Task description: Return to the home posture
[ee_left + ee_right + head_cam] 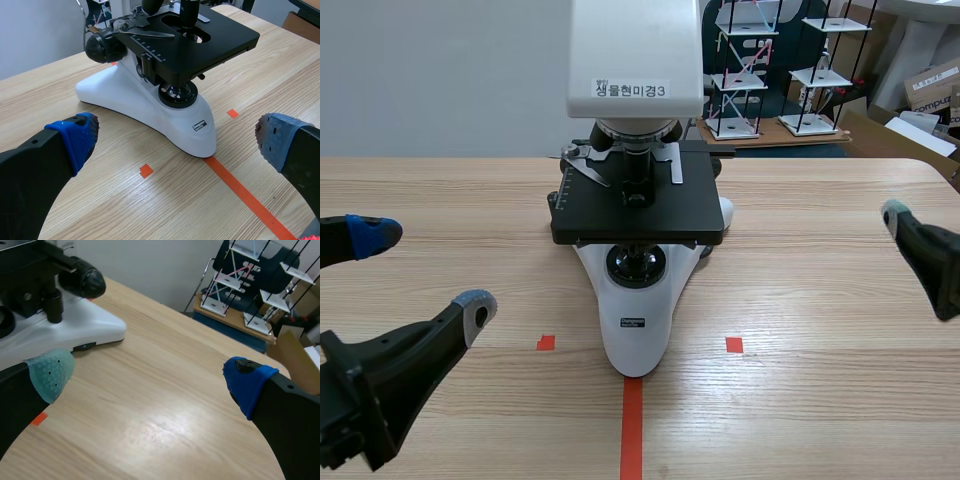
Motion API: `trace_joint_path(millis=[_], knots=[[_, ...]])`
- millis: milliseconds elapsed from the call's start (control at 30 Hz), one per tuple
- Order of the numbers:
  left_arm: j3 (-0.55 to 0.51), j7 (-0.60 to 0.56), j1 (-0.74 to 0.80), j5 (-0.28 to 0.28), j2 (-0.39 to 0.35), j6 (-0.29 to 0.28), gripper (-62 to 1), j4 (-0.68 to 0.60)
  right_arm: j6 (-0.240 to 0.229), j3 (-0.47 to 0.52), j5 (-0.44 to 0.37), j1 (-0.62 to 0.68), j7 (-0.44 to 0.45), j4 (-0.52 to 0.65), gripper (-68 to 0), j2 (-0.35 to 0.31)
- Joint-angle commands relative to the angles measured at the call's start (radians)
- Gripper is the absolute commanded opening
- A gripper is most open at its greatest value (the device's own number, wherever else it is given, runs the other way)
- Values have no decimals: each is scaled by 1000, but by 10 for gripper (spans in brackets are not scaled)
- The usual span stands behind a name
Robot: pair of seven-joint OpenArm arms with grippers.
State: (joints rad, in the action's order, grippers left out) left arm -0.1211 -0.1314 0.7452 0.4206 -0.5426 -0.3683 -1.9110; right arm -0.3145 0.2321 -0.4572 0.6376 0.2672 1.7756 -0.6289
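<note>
As left and right jaws are held apart, empty, clear of the microscope [636, 215], home posture is judged nearly reached.

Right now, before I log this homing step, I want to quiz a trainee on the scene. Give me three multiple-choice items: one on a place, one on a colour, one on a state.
1. Where does the microscope stand on the table?
A. Upright at the middle, between the two arms
B. At the right edge
C. On its side by the left arm

2. What colour is its stage?
A. White
B. Black
C. Red

3. How does the left tool stand?
A. Shut on the microscope
B. Shut on nothing
C. Open, holding nothing

Answers:
1 A: it stands at the far end of the tape line, midway between the arms.
2 B: the flat plate shows black in the scene and left wrist views.
3 C: its fingers are wide apart and touch nothing.
</note>
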Motion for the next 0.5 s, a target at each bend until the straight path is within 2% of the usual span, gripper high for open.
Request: trace_joint_path(millis=[0,133,367,467], knots=[[-3,-18,2,10,8,-1,14,-14,0,8,-25,32,34,32,4,8],[-3,-18,2,10,8,-1,14,-14,-31,25,-22,171,81,92,4,35],[-3,-18,2,10,8,-1,14,-14,-30,29,-19,330,182,165,4,42],[-3,-18,2,10,8,-1,14,-14,-30,38,-19,372,192,196,4,42]])
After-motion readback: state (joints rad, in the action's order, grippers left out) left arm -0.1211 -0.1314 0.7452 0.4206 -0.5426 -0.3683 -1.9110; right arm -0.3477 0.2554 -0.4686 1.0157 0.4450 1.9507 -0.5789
